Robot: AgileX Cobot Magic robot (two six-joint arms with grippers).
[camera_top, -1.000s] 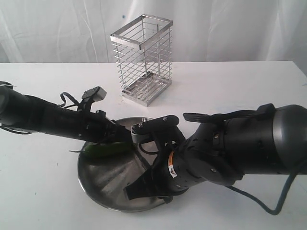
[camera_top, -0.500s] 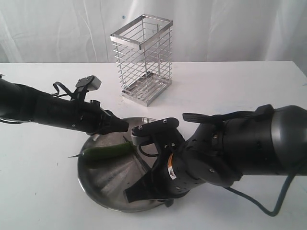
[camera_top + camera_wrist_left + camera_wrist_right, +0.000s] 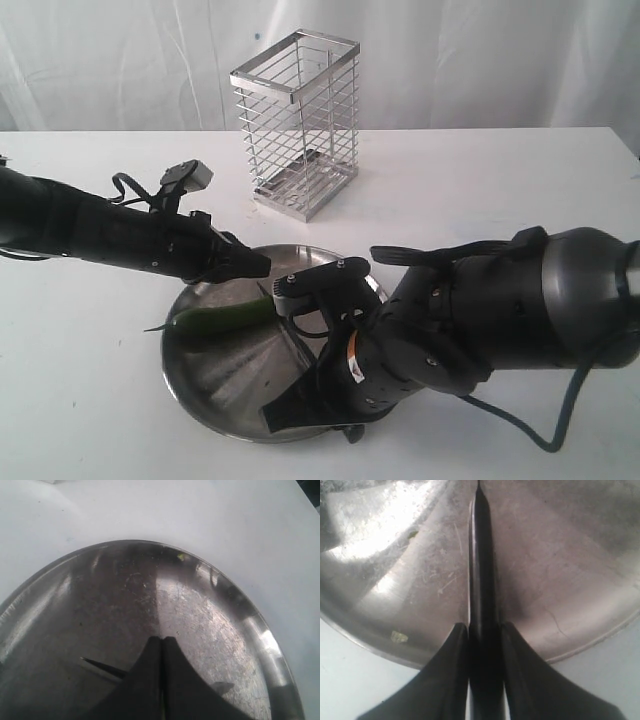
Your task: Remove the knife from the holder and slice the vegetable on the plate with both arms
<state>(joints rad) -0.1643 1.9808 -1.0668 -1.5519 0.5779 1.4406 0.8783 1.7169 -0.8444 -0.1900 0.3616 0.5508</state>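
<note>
- Slicing well, judged from the exterior view, needs the left claw (image 3: 262, 264) pinning the vegetable (image 3: 222, 318) on the plate (image 3: 200, 385) near its stem. It hovers just beside the vegetable, apart from it. The holder (image 3: 296, 122) stands empty on the counter (image 3: 480, 180). The right claw's tips hide beneath its bulky arm.
- The left wrist view shows the left claw (image 3: 161, 650) pressed together on nothing, above bare plate (image 3: 210, 610). The vegetable is out of frame.
- The right wrist view shows the right claw (image 3: 481, 630) pinching the knife (image 3: 481, 555), its tip cut off. Keep the blade square across the vegetable.
</note>
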